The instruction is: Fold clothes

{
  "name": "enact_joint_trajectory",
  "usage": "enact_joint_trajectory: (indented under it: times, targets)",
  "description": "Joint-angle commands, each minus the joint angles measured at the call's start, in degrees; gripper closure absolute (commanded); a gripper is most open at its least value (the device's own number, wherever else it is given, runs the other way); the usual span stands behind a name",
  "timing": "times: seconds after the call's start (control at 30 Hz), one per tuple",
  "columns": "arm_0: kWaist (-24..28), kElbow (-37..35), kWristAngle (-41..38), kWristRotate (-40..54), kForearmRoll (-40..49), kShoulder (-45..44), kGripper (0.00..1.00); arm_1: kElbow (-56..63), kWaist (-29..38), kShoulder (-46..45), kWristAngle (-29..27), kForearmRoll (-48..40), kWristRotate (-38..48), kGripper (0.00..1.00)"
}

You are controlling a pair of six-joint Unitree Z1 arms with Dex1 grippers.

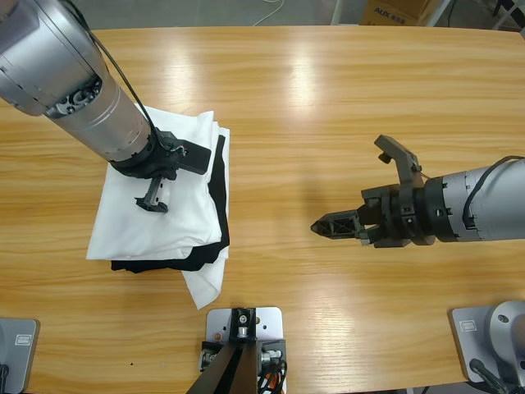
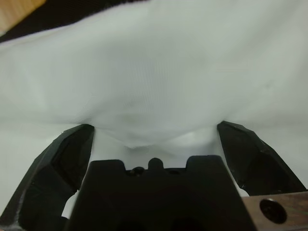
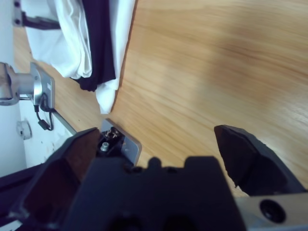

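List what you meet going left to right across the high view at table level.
Stack of folded clothes with the left gripper over its top white layer → bare wooden table → right gripper, jaws open, over the bare wood.

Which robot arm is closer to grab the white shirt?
The left. Its claw hovers right over the white shirt, jaws open. The right claw sits apart over bare table.

wooden table | black garment in stack | cardboard box past far edge
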Motion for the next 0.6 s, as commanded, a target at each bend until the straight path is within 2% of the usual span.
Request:
enact_joint_trajectory:
  times: [0.03, 0.23, 0.43, 0.6]
  targets:
    - [0.87, 4.41, -2.22, -0.27, -3.89, 8.88, 0.0, 2.39, -1.71, -1.04, 1.3, -1.37, 0.72, 0.0]
    - [2.75, 3.95, -1.84, -4.61, -4.01, 12.97, 0.004, 2.95, -2.17, -1.36, 1.28, -1.37, 0.72, 0.0]
    - [14.9, 1.12, -1.92, -9.37, -3.93, 15.84, 0.007, 3.82, -2.91, -1.69, 1.3, -1.37, 0.75, 0.0]
    - [24.6, -7.26, -1.1, -20.09, -1.68, 18.74, 0.018, 3.76, -3.46, -1.08, 1.21, -1.53, 0.8, 0.0]
